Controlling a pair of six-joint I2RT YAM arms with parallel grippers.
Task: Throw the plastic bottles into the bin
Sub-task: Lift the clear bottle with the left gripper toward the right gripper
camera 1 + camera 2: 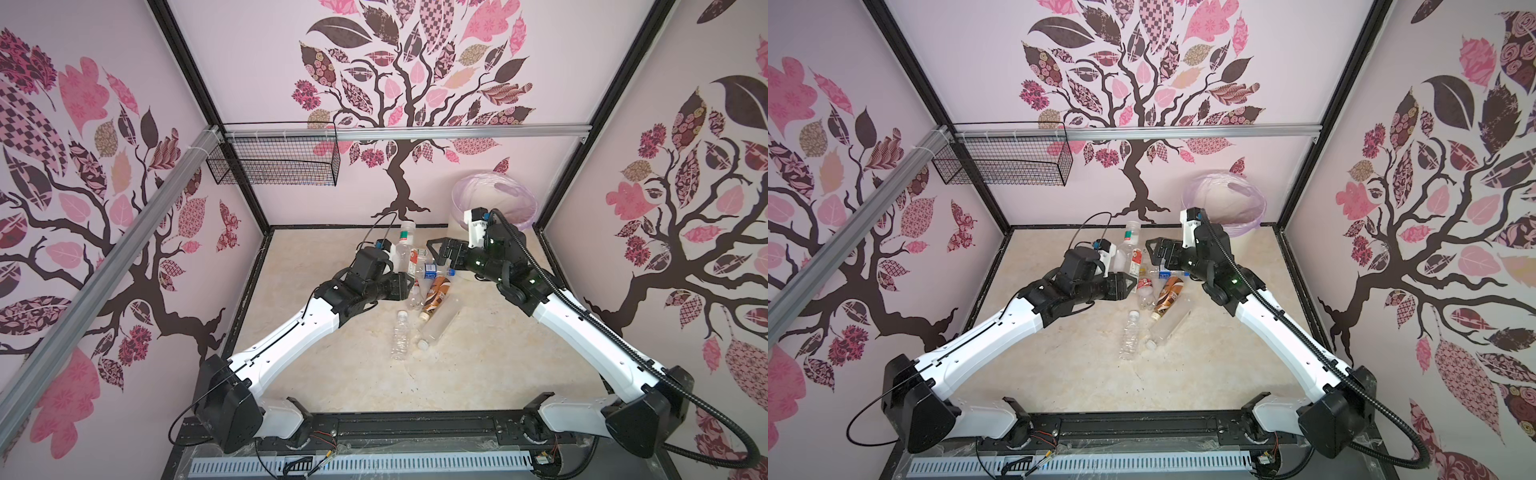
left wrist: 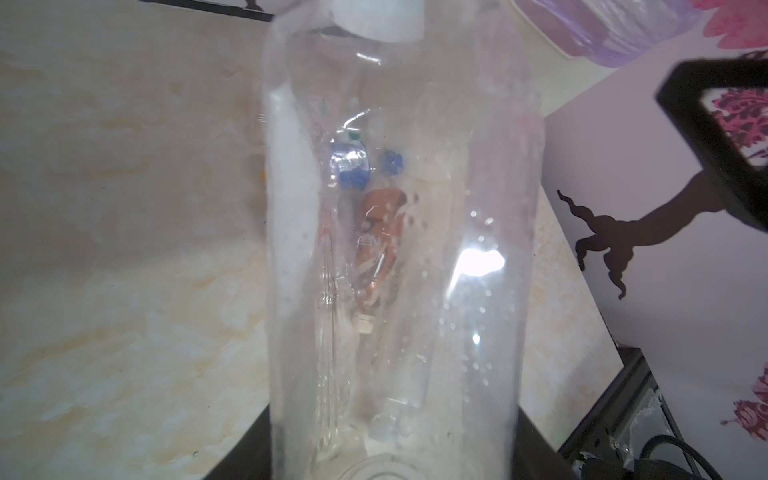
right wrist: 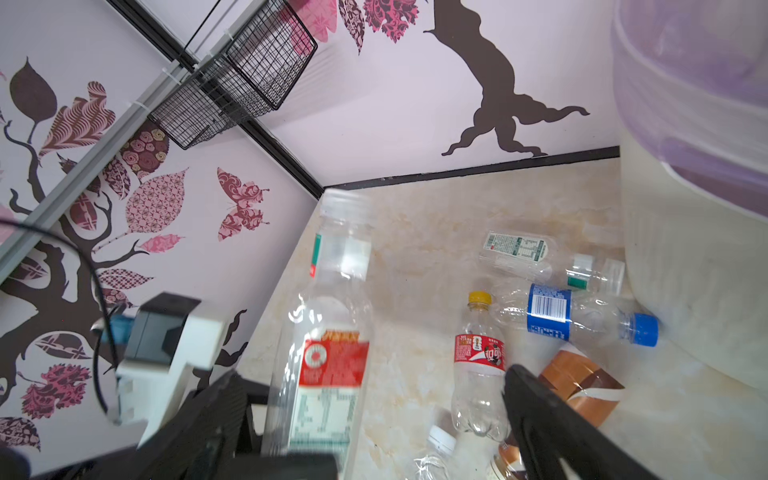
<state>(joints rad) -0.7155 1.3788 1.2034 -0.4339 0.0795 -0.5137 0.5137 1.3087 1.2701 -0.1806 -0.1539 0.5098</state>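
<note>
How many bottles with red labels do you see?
2: a tall bottle held by the left tool; a small yellow-capped bottle in the pile. Others may be hidden.

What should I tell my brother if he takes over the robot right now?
Left gripper: shut on a red-labelled clear bottle.
Right gripper: open and empty, near that bottle.
Bin: back right corner of the table. What is inside does not show.
Other bottles: several lie in a pile in front of the bin, among them the blue-labelled bottle and the brown-labelled bottle.
Done: one bottle is in a grip.
Left: drop it in the bin, then bin all the bottles in the pile.
</note>
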